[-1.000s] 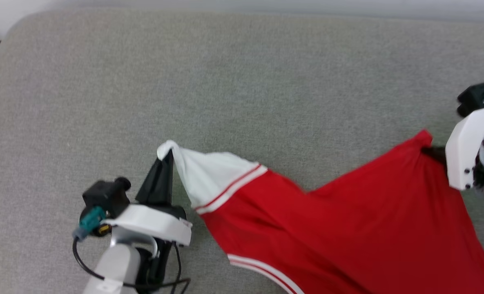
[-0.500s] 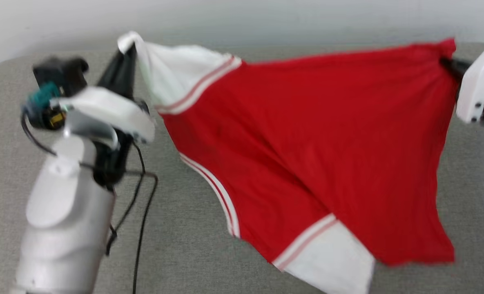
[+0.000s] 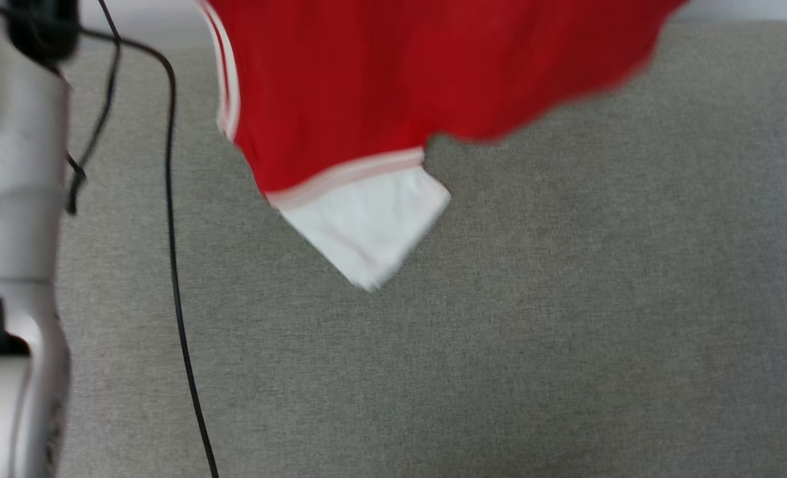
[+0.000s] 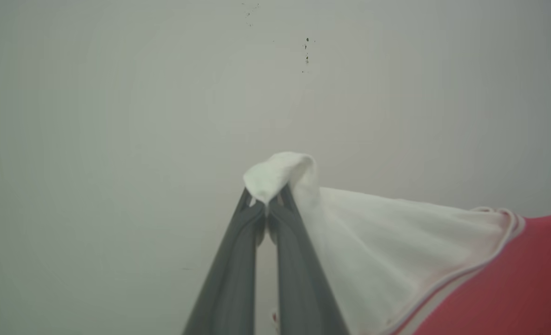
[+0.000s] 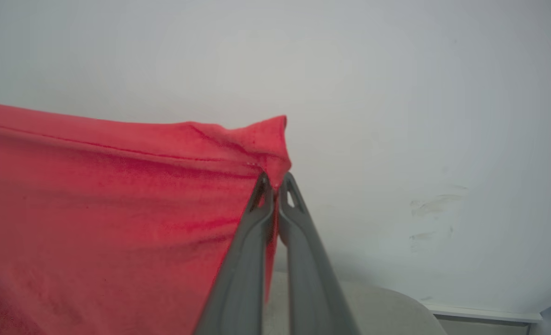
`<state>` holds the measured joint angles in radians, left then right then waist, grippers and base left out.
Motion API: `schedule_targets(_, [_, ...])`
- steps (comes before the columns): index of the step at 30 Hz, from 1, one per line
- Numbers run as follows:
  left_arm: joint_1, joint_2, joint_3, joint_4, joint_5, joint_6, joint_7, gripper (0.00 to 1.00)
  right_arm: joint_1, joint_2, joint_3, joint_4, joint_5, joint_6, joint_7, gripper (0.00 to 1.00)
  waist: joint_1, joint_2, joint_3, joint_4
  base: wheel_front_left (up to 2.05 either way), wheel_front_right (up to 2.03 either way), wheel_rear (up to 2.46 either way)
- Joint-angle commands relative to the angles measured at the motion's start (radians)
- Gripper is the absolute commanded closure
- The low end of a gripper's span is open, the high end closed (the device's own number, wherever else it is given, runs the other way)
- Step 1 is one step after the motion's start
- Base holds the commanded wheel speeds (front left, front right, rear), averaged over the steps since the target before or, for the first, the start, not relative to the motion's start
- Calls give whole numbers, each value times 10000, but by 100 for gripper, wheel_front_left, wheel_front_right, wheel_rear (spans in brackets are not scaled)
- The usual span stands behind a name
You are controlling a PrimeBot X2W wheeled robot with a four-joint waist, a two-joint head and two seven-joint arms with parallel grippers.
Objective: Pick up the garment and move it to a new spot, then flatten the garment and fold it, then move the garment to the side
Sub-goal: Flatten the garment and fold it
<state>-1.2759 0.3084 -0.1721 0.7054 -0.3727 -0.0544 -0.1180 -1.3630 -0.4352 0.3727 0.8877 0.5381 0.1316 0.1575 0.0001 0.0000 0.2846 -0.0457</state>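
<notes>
Your left gripper (image 4: 267,204) is clamped shut on the tip of a white sleeve, a small tuft of cloth poking past the fingertips. Your right gripper (image 5: 275,181) is pinched tight on a red hem corner. Between them the garment (image 3: 380,86) hangs in the air over the grey padded surface (image 3: 566,345), its other white sleeve dangling lowest and blurred.

Both holds look thin. Little cloth sits in either pinch, so a hard outward tug to stretch the shirt could pull a corner free and drop that side in a heap. With a sleeve in one grip and a hem corner in the other, the shirt hangs skewed. Laid down this way it would likely land twisted, the loose sleeve tucking under the body. The black cable (image 3: 174,265) trailing beside the pale left forearm (image 3: 8,199) hangs near the cloth's striped edge and could snag it on the way down.
</notes>
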Motion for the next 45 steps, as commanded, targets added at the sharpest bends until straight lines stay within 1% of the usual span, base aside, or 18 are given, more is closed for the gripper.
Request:
schedule_targets(1, [-255,113,-3,48,60,-6,-55,100,-315,-24,-34,73,-101,-18,-63,100,-1,0,131,-60,0,0,0])
schedule_targets(3, [-853,286,-31,215,175,14,-58,100,-828,106,-34,237,-122,-18,-120,100,-1,0,379,-103,0,0,0])
schedule_targets(7, [-1993,492,-65,509,299,23,56,100,-1924,144,-133,485,-159,-18,-334,100,-1,0,922,-147,0,0,0])
schedule_targets(11, [-2890,519,-211,732,443,67,218,100,-2722,226,-106,675,-240,-18,-575,100,-1,0,1664,-141,0,0,0])
schedule_targets(13, [-3222,443,-271,830,427,91,311,100,-3007,278,-126,814,-180,-18,-685,100,-1,0,2023,-109,0,0,0])
schedule_targets(16, [-3377,354,-306,957,388,122,287,100,-3229,412,9,996,-88,-16,-774,100,-1,0,2482,-89,0,0,0])
schedule_targets(18, [-3295,248,-296,993,319,189,276,100,-3288,482,166,1056,-17,-16,-768,100,-1,0,2757,-64,0,0,0])
schedule_targets(22, [-2865,22,-236,1157,75,183,172,100,-3096,601,503,1138,273,-16,-767,100,-1,0,3118,0,0,0,0])
schedule_targets(27, [-2147,-273,-61,1399,-371,58,131,100,-2598,433,1029,1063,788,-16,-748,100,-1,0,3222,159,0,0,0])
schedule_targets(33, [-799,-553,22,1677,-871,-199,-104,100,-1263,192,1903,776,1507,-15,-867,100,-1,0,2843,350,0,0,0])
schedule_targets(39, [1371,-699,-86,1772,-1239,-499,-494,100,1118,-209,2754,266,2462,-15,-1187,100,-1,0,1872,452,0,0,0])
schedule_targets(45, [4014,-610,-197,1633,-1578,-673,-895,100,3671,-315,3237,-86,3283,-15,-1838,100,-1,0,549,436,0,0,0])
